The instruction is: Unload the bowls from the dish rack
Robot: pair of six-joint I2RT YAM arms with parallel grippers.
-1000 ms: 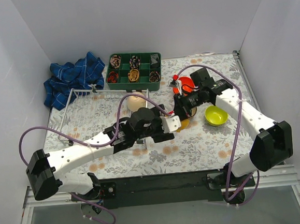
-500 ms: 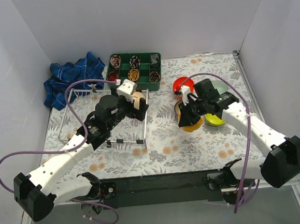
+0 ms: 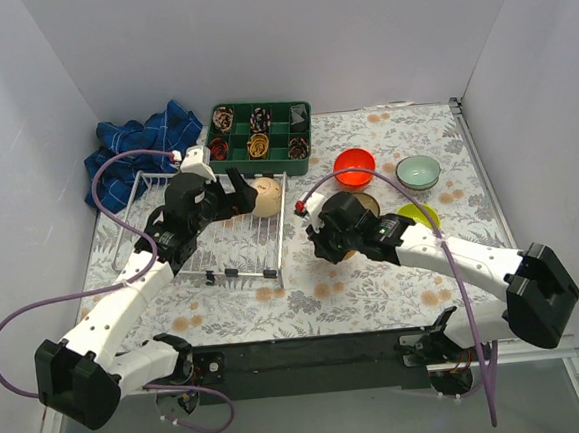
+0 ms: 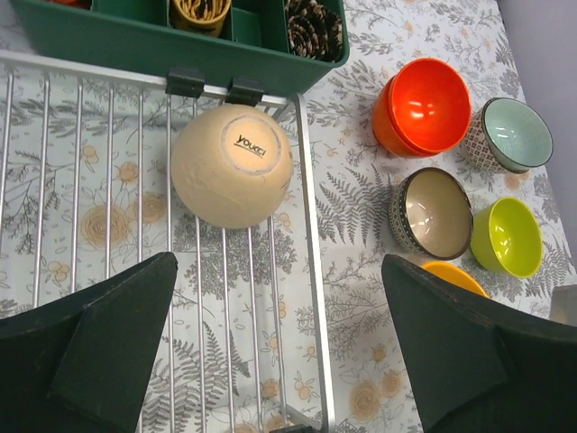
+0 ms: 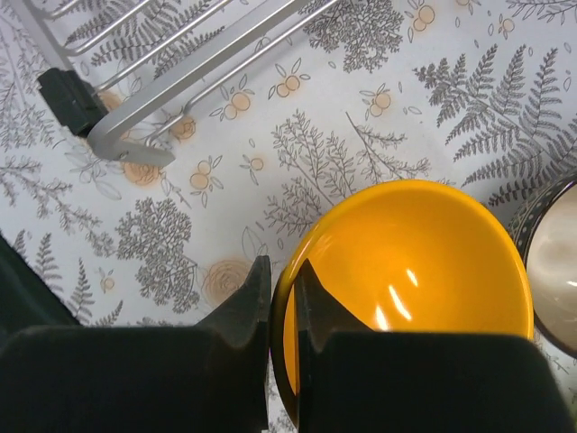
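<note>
Left gripper (image 4: pixel 278 271) gapes over beige bowl (image 4: pixel 231 164), upturned in dish rack (image 4: pixel 306 225) far-right corner: likely lining up a grasp. Right gripper (image 5: pixel 281 271) clamps yellow-orange bowl (image 5: pixel 406 271) by its rim, right of rack, probably placing it.

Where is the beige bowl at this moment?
In the top view, the beige bowl lies upside down in the far right corner of the dish rack, left of centre, just before the green tray.
</note>
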